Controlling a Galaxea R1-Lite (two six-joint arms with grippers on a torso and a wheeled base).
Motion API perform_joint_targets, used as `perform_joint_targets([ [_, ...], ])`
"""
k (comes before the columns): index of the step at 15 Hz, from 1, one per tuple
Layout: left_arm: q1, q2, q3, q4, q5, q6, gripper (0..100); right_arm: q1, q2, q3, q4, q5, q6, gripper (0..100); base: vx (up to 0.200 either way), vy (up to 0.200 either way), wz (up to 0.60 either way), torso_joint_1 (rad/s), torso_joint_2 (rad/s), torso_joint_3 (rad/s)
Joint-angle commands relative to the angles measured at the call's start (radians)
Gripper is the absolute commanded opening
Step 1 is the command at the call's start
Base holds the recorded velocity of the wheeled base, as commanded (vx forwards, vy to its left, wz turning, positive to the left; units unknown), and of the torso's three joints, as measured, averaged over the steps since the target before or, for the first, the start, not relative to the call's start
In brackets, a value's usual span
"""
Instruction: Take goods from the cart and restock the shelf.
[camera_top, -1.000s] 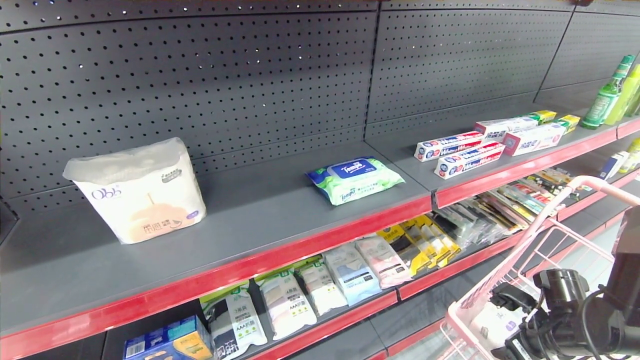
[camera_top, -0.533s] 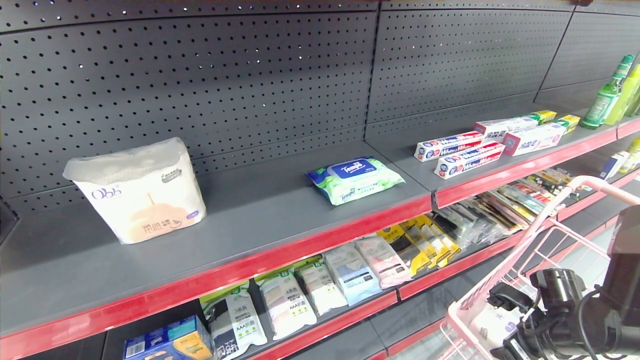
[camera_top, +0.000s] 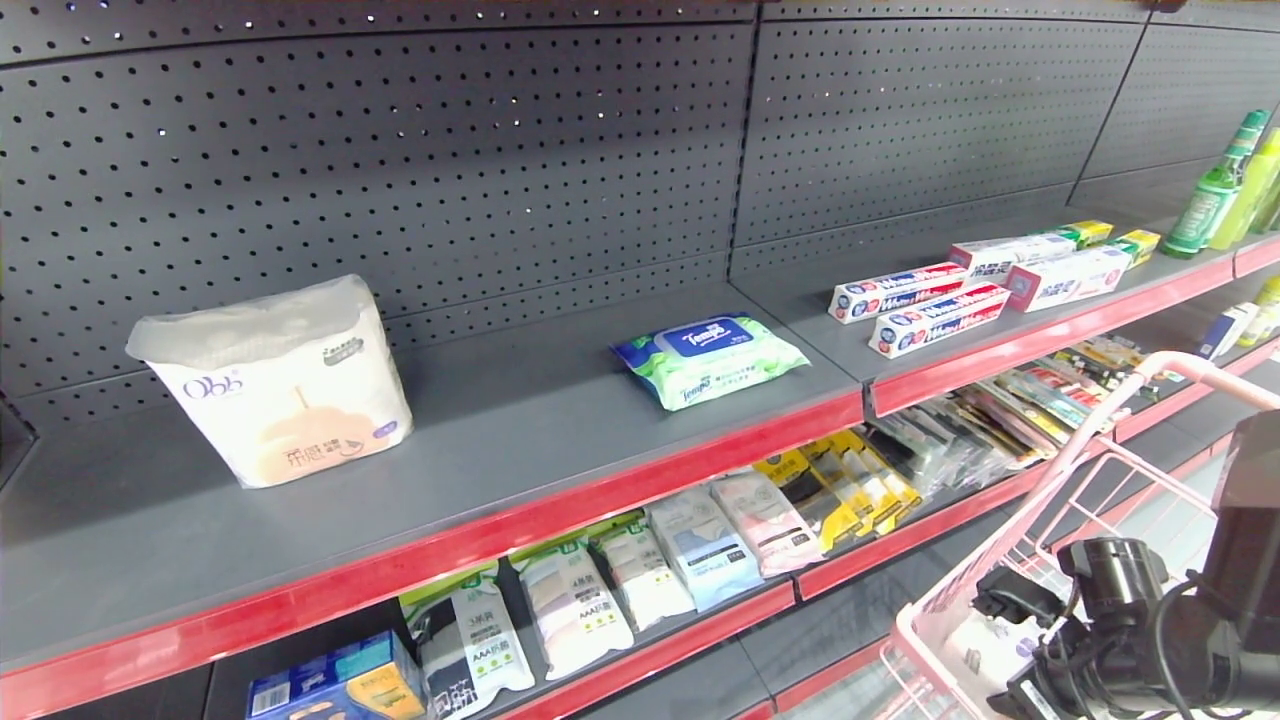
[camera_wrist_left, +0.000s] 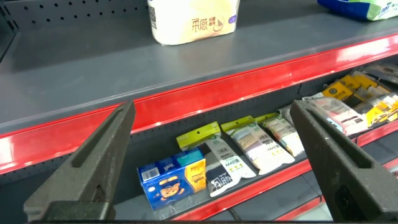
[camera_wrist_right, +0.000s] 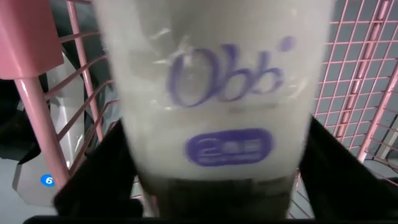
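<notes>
Though blurry and cropped, tissue pack (camera_wrist_right: 217, 93) between closing R jaws in cart (camera_wrist_right: 28, 37); L jaws apart.

Head cam overlooks shelf (camera_top: 500, 420); L wrist cam shares it closer.

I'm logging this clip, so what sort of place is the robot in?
Most likely a shop aisle: red-edged shelf holding toothpaste boxes and wet wipes, plus a pink wire cart.
</notes>
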Motion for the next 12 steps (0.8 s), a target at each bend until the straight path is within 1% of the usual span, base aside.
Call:
perform_joint_targets([
  [1, 0.000, 0.001, 0.000, 0.000, 0.000, 0.000, 100, -0.001, 0.000, 0.000, 0.000, -0.002, -0.004, 0, 0.000, 0.000, 0.00, 0.000, 0.00, 0.000],
  [4, 0.000, 0.001, 0.000, 0.000, 0.000, 0.000, 100, -0.001, 0.000, 0.000, 0.000, -0.005, 0.000, 0, 0.000, 0.000, 0.00, 0.000, 0.00, 0.000],
  [6, 0.001, 0.001, 0.000, 0.000, 0.000, 0.000, 100, -0.001, -0.011, 0.005, 0.012, -0.004, 0.028, 0, 0.000, 0.000, 0.00, 0.000, 0.00, 0.000],
  [9, 0.000, 0.001, 0.000, 0.000, 0.000, 0.000, 100, -0.010, -0.081, 0.000, 0.013, -0.008, 0.054, 0, 0.000, 0.000, 0.00, 0.000, 0.00, 0.000],
  [12, 0.000, 0.001, 0.000, 0.000, 0.000, 0.000, 100, -0.050, -0.152, 0.008, 0.082, -0.037, 0.052, 0, 0.000, 0.000, 0.00, 0.000, 0.00, 0.000],
])
